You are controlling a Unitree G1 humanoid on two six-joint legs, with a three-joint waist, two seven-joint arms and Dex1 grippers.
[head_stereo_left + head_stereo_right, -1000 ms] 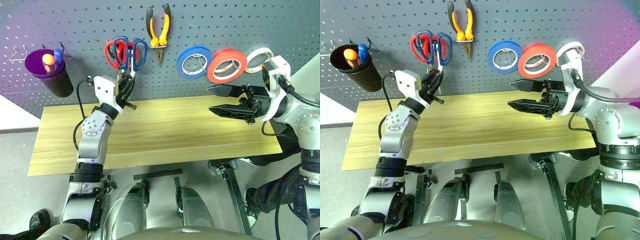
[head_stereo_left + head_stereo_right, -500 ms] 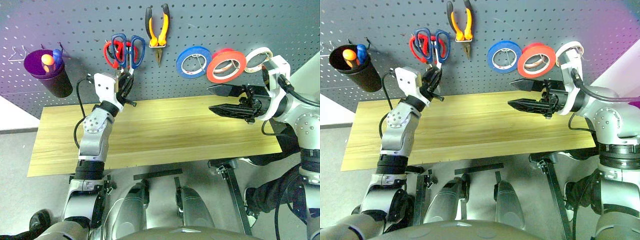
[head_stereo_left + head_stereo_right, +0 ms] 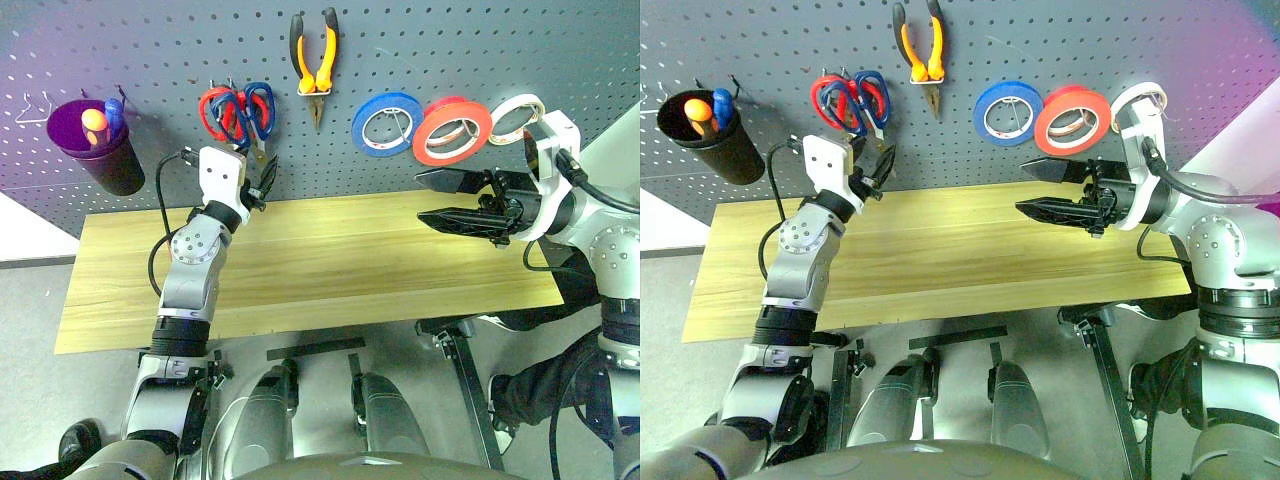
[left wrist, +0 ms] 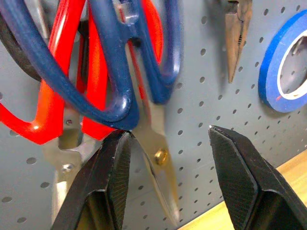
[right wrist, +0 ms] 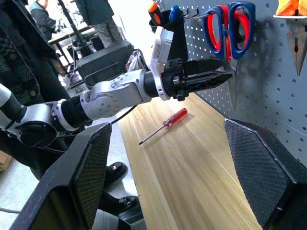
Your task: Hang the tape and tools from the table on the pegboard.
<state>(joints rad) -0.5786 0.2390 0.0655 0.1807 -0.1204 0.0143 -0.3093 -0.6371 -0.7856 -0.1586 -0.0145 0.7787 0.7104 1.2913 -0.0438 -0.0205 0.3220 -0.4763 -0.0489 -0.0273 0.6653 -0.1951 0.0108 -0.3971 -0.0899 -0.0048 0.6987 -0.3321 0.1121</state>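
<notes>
The dark blue-handled scissors (image 3: 250, 108) hang on a pegboard (image 3: 150, 50) hook, overlapping red-handled scissors (image 3: 212, 108). My left gripper (image 3: 262, 178) stands open just below them. In the left wrist view the blade (image 4: 156, 143) hangs between its spread fingers (image 4: 112, 177). The yellow-orange pliers (image 3: 316, 62) and the orange-red tape (image 3: 452, 132) hang further right. A red-handled screwdriver (image 5: 165, 124) lies on the table (image 3: 340, 260) under my left arm. My right gripper (image 3: 420, 197) is open and empty above the table's right part, pointing left.
A blue roll (image 3: 388, 125) and a white roll (image 3: 518, 118) flank the orange-red tape. A purple cup (image 3: 95, 145) holding small handles hangs at the pegboard's left. People (image 5: 43, 19) stand beyond the table's left end.
My left gripper has opened and let go of the blue-handled scissors. They now hang from the hook a little lower and further left.
</notes>
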